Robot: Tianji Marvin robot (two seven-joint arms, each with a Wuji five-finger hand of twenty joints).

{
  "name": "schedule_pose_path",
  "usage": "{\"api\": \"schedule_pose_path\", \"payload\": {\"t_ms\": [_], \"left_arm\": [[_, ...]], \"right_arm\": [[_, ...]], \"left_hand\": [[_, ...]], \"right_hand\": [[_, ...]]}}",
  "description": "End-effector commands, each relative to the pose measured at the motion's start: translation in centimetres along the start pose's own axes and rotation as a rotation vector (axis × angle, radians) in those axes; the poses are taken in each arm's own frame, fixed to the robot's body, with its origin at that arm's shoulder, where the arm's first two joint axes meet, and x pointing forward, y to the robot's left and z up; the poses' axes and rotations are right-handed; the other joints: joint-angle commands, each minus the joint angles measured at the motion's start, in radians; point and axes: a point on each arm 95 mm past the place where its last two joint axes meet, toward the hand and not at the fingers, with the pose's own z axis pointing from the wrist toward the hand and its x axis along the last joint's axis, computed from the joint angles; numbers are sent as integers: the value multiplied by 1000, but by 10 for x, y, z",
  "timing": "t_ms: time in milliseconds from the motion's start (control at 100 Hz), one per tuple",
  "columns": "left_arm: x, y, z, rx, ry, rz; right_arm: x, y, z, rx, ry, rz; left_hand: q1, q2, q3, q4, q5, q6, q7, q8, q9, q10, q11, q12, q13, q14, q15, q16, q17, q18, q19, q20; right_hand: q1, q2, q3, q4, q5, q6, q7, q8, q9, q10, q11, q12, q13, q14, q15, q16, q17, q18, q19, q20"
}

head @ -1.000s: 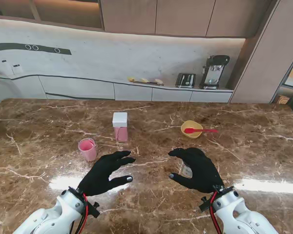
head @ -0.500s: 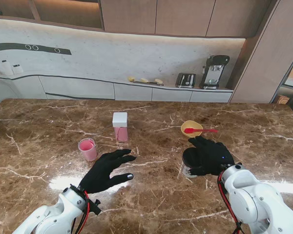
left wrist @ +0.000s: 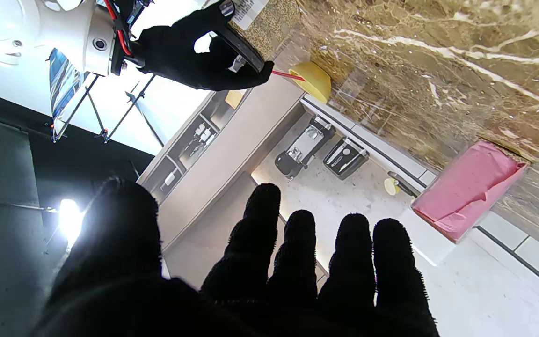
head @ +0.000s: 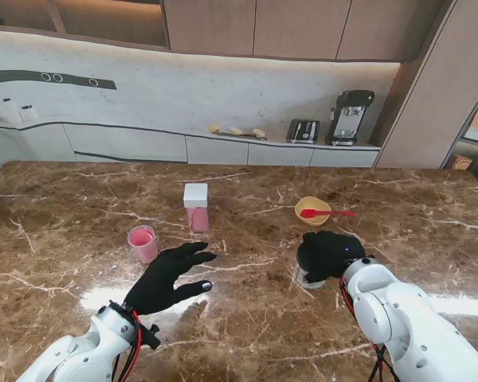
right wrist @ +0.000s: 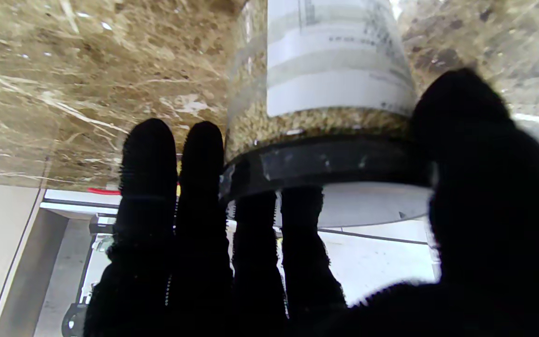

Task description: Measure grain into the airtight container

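Grain jar (right wrist: pixel 325 98) between right fingers (right wrist: pixel 204 187)

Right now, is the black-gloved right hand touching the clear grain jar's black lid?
Touching: the right wrist view shows the right hand fingers and thumb against the lid.

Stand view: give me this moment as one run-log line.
right robot hand: fingers around grain jar lid | left robot hand: open, idle | pink cup, yellow bowl: untouched

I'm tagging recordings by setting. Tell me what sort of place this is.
Most likely a home-style kitchen or a showroom mock-up of one. A marble-look table stands before a back counter carrying a toaster and a coffee machine, with wooden cabinets overhead.
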Motion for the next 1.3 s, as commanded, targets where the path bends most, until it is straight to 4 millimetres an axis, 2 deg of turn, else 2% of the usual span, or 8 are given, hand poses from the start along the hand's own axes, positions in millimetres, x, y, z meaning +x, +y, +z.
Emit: {"api": "schedule_pose_path", "payload": {"t_ms": [0, 50, 170, 510, 660, 800, 1010, 1290], "left_arm": [[-3, 5, -4, -6, -15, -8], [-4, 5, -4, -6, -18, -9], [-4, 6, -4, -8, -20, -11], [-9, 14, -6, -46, -47, -24], [-12, 17, -9, -60, -63, -26], [-16, 19, -12, -90, -72, -27], [-29, 27, -22, -216, -116, -89], [-44, 51, -14, -368, -180, -104]], "right_arm": [[8, -14, -1, 29, 20, 20], [14, -17, 0, 12, 40, 27], [34, -21, -1, -32, 103, 64], [101, -21, -13, -80, 259, 114], [127, -25, -16, -72, 309, 127], [135, -27, -17, -56, 326, 112], [132, -21, -28, -44, 345, 87], [133, -9, -37, -88, 370, 60]], "left_hand": [[-12, -9, -41, 25, 19, -9, 10, 12, -3, -14, -24, 4, 12, -7, -3, 10, -10, -14, 14, -7], [-11, -10, -41, 25, 19, -9, 10, 12, -2, -12, -24, 4, 11, -8, -3, 10, -10, -14, 13, -7], [-9, -11, -41, 25, 18, -9, 10, 12, -3, -11, -25, 4, 10, -7, -4, 10, -9, -13, 13, -7], [1, -20, -39, 26, 10, -9, 7, 10, -4, -12, -23, 4, 8, -18, -6, 8, -13, -17, 9, -9], [5, -26, -39, 26, 6, -5, 5, 8, -8, -10, -22, 5, 5, -18, -8, 7, -15, -20, 7, -10], [25, -80, -36, 31, -33, 7, -11, 1, -34, -14, -23, 5, -9, -30, -12, 5, -24, -32, -1, -14], [89, -303, 11, 69, -273, 45, -69, -16, -221, -22, -48, 6, -157, -82, -53, -12, -48, -83, -239, -85], [71, -476, 191, 7, -425, -54, -181, -74, -275, -97, -175, 34, -248, -139, -120, -71, -49, -127, -562, 17]], "right_hand": [[106, 0, 151, -27, 109, -46, 99, 21, 105, -42, 89, 30, 83, -64, 69, 25, 72, -30, 88, -49], [98, -59, 373, -56, 169, -71, 157, 39, 184, -52, 127, 45, 154, -76, 103, 28, 139, -43, 141, -84], [118, -35, 497, -111, 238, -95, 219, 52, 277, -55, 158, 96, 234, -85, 139, 36, 207, -52, 192, -102], [107, -26, 527, -127, 228, -97, 226, 41, 282, -55, 136, 132, 243, -96, 168, 48, 214, -63, 216, -95], [72, -5, 533, -68, 206, -89, 212, 25, 259, -59, 121, 96, 219, -97, 171, 49, 192, -68, 207, -91], [-1, -13, 442, -64, 126, -53, 104, -51, 158, -50, 44, -6, 106, -83, 104, 26, 85, -54, 140, -83], [-131, 122, 33, -12, -43, 16, -73, -133, -64, -35, -136, -141, -217, -41, -233, -140, -294, 6, -161, -2], [-220, 102, 64, -2, -52, 27, -94, -140, -108, -27, -233, -210, -369, -35, -392, -232, -492, -3, -388, 0]]}}
